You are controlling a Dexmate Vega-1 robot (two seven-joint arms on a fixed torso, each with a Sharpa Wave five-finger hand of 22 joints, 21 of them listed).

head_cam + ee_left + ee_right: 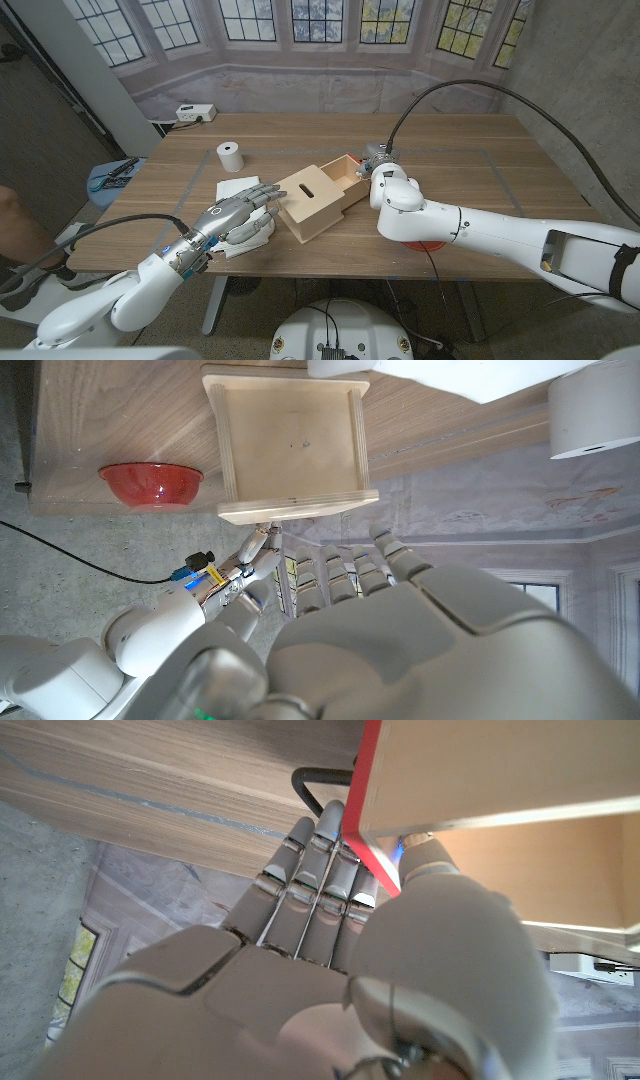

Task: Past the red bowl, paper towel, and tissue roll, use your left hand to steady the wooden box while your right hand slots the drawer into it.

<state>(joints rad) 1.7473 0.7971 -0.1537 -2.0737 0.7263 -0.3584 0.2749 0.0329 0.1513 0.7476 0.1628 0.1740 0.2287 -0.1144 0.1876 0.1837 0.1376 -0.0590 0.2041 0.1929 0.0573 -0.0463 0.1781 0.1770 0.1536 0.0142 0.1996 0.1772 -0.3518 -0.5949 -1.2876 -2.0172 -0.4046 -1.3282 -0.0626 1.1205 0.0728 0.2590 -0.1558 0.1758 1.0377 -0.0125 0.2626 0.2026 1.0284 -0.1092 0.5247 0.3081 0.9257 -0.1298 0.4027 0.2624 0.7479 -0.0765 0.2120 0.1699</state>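
Against box (312, 200) edge — left hand (237, 213)

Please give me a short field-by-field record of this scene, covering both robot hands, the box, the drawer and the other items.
box: wooden box, mid table, slot in its top
drawer: drawer partly in the box, sticking out on the right robot hand's side
left robot hand: left robot hand against the box's side, over the paper towel
right robot hand: right robot hand at the drawer's outer end
roll: tissue roll, upright, behind the towel
bowl: red bowl on the table
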